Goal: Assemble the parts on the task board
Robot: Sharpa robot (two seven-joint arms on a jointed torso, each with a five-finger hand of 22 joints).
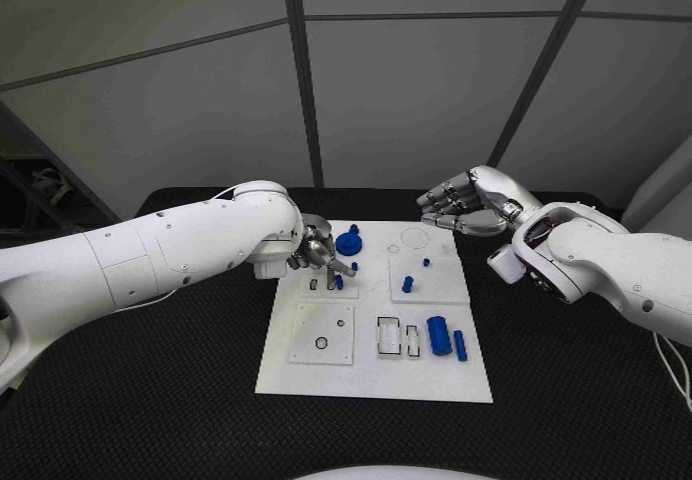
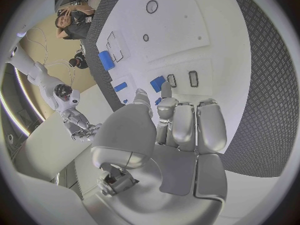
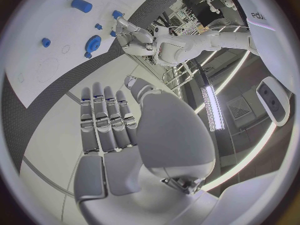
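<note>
- Sitting mid-table on the black textured mat (image 1: 173, 400): the white rectangular task board (image 1: 378, 375), near edge closest to the robot's body.
- Left hand (image 1: 320, 255) is over the board's far-left area, fingertips (image 2: 164, 91) down at a small blue rectangular part (image 2: 157, 83) by the slots; contact is hidden behind the fingers, so I cannot tell whether it grips the part.
- Right hand (image 1: 469, 208) hovers off the board's far-right corner, fingers curled in loosely, nothing in it.
- Blue round gear-like part (image 1: 349, 243) sits just beside the left hand, fully in view.
- Blue cylinder (image 1: 438, 335) and thin blue bar (image 1: 460, 345) lie side by side near the board's right edge.
- Small blue pegs (image 1: 408, 284) stand mid-board.
</note>
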